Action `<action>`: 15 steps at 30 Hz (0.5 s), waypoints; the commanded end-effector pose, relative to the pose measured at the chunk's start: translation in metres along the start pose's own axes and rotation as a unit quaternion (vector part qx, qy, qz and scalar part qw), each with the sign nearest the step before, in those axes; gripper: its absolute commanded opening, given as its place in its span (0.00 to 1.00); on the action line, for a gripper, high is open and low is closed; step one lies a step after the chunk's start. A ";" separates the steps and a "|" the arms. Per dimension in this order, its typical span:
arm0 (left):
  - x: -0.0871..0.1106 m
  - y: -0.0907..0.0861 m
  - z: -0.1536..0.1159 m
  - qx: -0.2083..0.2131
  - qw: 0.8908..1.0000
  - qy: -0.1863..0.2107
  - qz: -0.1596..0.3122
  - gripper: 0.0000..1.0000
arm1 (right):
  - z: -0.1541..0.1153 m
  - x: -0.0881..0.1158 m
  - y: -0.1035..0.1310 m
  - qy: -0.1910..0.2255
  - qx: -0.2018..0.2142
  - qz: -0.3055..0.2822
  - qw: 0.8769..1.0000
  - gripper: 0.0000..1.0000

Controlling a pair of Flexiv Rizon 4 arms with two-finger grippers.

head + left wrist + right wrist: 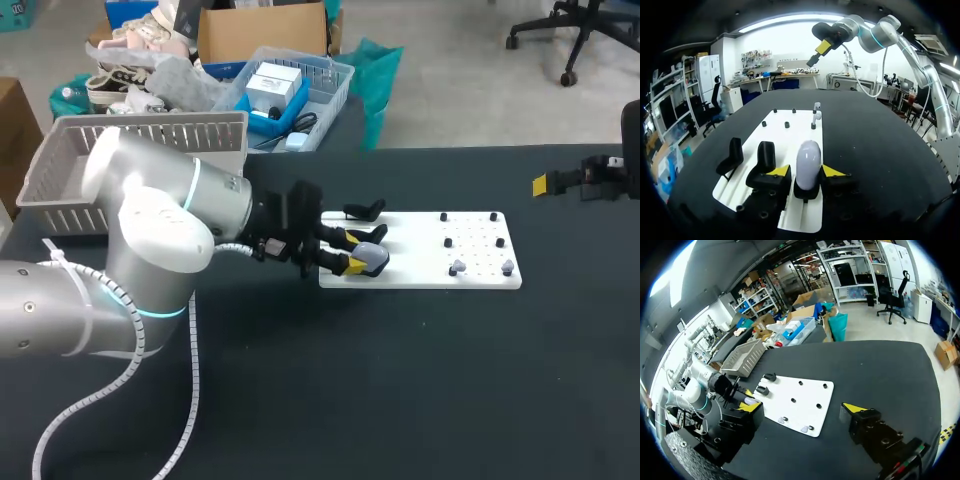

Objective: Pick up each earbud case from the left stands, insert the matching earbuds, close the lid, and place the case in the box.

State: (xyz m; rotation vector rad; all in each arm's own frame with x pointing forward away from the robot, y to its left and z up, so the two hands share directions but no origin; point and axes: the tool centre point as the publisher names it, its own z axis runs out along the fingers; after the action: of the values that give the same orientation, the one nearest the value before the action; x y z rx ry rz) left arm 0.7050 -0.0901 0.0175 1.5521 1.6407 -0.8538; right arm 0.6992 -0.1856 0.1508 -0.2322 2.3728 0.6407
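While left end effector [806,171] straddles case [807,152] on stand [806,193], grip cannot be told; right end effector [804,409] apart, over counter [400,380], well clear of board [480,272].

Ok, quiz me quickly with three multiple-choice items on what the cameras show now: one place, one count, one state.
1. Where is the earbud case?
A. In the grey basket.
B. On its stand on the white board, at the left claw.
C. Lying on the bare table.
2. Beside it, how many empty stands are there?
A. None.
B. Two.
C. Five.
3. How is the right claw?
A. Shut on a case.
B. Shut on an earbud.
C. Open, holding nothing.
Answers: 1 B, the left wrist view shows it upright on its stand at that claw. 2 B, two black stands hold nothing. 3 C, its yellow tips are wide apart with nothing between.
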 end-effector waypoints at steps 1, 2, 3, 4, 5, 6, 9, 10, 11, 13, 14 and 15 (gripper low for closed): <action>0.000 0.002 0.001 0.001 1.000 0.001 0.000 0.26 | 0.001 0.000 -0.001 0.000 -0.001 0.000 1.000 1.00; 0.000 0.002 0.001 0.001 1.000 0.001 -0.001 0.20 | 0.001 0.000 -0.001 0.000 -0.001 0.000 1.000 1.00; 0.000 0.001 0.000 0.001 1.000 0.000 -0.001 0.18 | 0.001 0.000 -0.001 0.000 -0.001 0.000 1.000 1.00; 0.000 0.001 0.000 0.000 1.000 -0.001 -0.001 0.16 | 0.001 0.000 -0.001 0.000 -0.001 0.000 1.000 1.00; -0.001 0.001 0.000 0.000 1.000 -0.002 -0.001 0.16 | 0.001 0.000 -0.001 0.000 -0.001 0.000 1.000 1.00; -0.001 0.001 -0.001 0.000 1.000 -0.003 -0.001 0.15 | 0.001 0.000 -0.001 0.000 -0.001 0.000 1.000 1.00; -0.003 0.000 -0.003 0.000 1.000 -0.005 -0.002 0.08 | 0.001 0.000 -0.001 0.000 -0.001 0.000 1.000 1.00; -0.004 0.000 -0.005 0.000 1.000 -0.006 -0.003 0.04 | 0.001 0.000 -0.001 0.000 -0.001 0.000 1.000 1.00; -0.005 -0.001 -0.006 0.000 1.000 -0.007 -0.003 0.00 | 0.001 0.000 -0.001 0.000 -0.001 0.000 1.000 1.00; -0.006 -0.002 -0.009 0.001 1.000 -0.013 -0.005 0.00 | 0.001 0.000 -0.001 0.000 -0.001 0.000 1.000 1.00; -0.007 -0.002 -0.011 0.000 1.000 -0.016 -0.005 0.00 | 0.001 0.000 -0.001 0.000 -0.001 0.000 1.000 1.00; -0.009 -0.003 -0.014 0.001 1.000 -0.020 -0.007 0.00 | 0.001 0.000 -0.001 0.000 -0.001 0.000 1.000 1.00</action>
State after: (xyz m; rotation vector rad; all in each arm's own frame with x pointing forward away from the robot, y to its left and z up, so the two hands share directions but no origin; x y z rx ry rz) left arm 0.7051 -0.0896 0.0277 1.5270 1.6349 -0.8819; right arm 0.6992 -0.1856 0.1508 -0.2322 2.3728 0.6407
